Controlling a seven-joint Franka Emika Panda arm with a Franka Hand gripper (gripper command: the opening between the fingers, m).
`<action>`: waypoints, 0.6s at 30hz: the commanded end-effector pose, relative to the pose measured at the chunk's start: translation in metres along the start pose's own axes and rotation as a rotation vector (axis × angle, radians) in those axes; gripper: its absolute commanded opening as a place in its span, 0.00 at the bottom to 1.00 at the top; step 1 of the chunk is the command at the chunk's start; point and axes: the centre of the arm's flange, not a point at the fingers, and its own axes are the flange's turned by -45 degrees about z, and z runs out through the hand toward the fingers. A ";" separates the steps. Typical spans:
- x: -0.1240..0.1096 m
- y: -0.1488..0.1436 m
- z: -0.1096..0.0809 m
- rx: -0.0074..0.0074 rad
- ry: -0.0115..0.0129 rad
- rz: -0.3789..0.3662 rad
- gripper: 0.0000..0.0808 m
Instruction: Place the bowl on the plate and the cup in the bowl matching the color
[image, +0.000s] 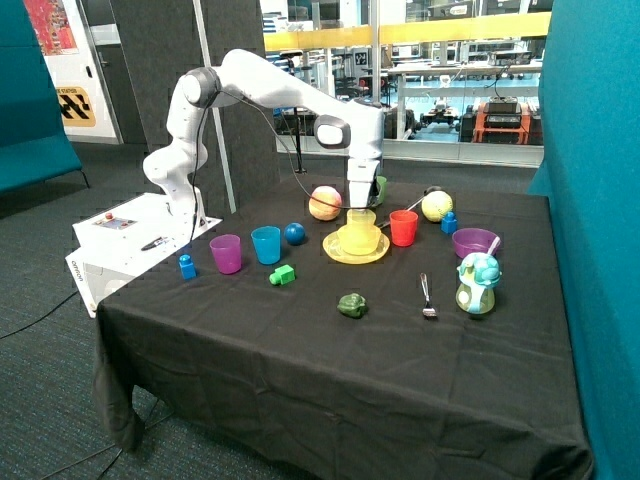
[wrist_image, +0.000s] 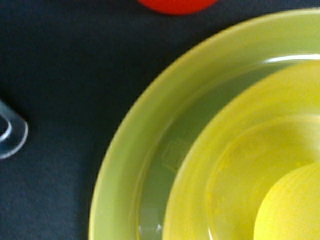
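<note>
The yellow plate (image: 336, 251) lies on the black cloth near the middle of the table's far side. The yellow bowl (image: 360, 241) sits on it, and the yellow cup (image: 361, 221) stands upright in the bowl. My gripper (image: 359, 207) hangs straight down at the cup's rim; I cannot see whether it holds the cup. The wrist view shows the plate's rim (wrist_image: 125, 155), the bowl (wrist_image: 220, 170) inside it and part of the cup (wrist_image: 295, 210).
A red cup (image: 403, 227) stands close beside the plate and also shows in the wrist view (wrist_image: 175, 4). On the plate's other side stand a blue cup (image: 266, 244), a purple cup (image: 226, 253) and a blue ball (image: 294, 233). A purple bowl (image: 475, 242) lies level with the plate; a spoon (image: 427, 295) and green toy (image: 351, 305) lie nearer the front.
</note>
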 end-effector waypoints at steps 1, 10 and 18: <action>-0.013 0.004 0.006 -0.0041 0.0098 -0.010 0.46; -0.018 0.005 0.004 -0.0041 0.0097 -0.020 0.71; -0.024 0.010 0.007 -0.0041 0.0097 -0.016 0.74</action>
